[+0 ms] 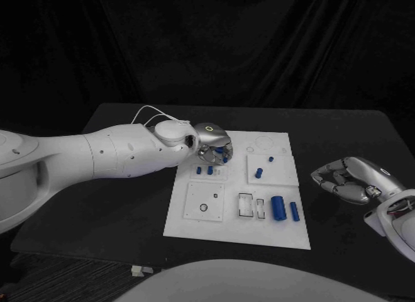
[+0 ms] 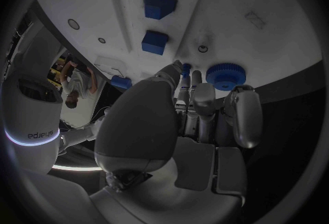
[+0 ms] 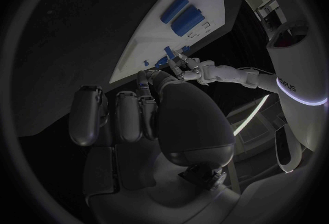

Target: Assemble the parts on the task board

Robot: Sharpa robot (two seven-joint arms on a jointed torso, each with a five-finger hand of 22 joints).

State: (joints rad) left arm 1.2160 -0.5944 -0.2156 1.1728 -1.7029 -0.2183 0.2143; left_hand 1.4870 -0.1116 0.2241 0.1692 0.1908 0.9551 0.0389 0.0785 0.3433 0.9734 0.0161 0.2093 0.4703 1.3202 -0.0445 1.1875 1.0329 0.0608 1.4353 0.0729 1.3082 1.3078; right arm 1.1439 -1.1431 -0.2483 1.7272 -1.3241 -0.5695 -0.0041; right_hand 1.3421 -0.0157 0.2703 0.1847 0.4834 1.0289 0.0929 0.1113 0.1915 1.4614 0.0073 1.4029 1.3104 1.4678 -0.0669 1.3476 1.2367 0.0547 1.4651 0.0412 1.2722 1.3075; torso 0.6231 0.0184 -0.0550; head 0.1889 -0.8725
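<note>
- Table (image 1: pixel 126 207): black; carries the board at its middle.
- Left arm (image 1: pixel 99 154): white, reaches from the left to the board's far left corner.
- Board (image 1: pixel 239 233): white plate, long side running near to far, divided into smaller panels.
- Right arm (image 1: pixel 402 223): white, at the near right of the table, off the board.
- Left hand (image 1: pixel 211 143): silver, over the board's far left corner, fingers pointing down and gathered at a small blue part (image 2: pixel 186 68) pinched at the fingertips (image 2: pixel 180 65); the piece is over the board, whether touching its surface cannot be told.
- Right hand (image 1: pixel 345 180): silver, hovering right of the board, well apart from it; fingers curled inward, clenched on nothing visible.
- Blue gear (image 2: pixel 225 76): round, toothed, on the board just beside the left hand's fingers.
- Large blue cylinder (image 1: pixel 278 207): lying on the board's near right part, long axis near to far.
- Slim blue cylinder (image 1: pixel 295 211): just right of the large one, parallel to it.
- Two blue blocks (image 2: pixel 158 5): on the board under the near side of the left hand, one beyond the other in the left wrist view.
- Blue peg (image 1: pixel 259 171): standing in the right middle panel.
- Tiny blue piece (image 1: pixel 272 159): farther on the same panel.
</note>
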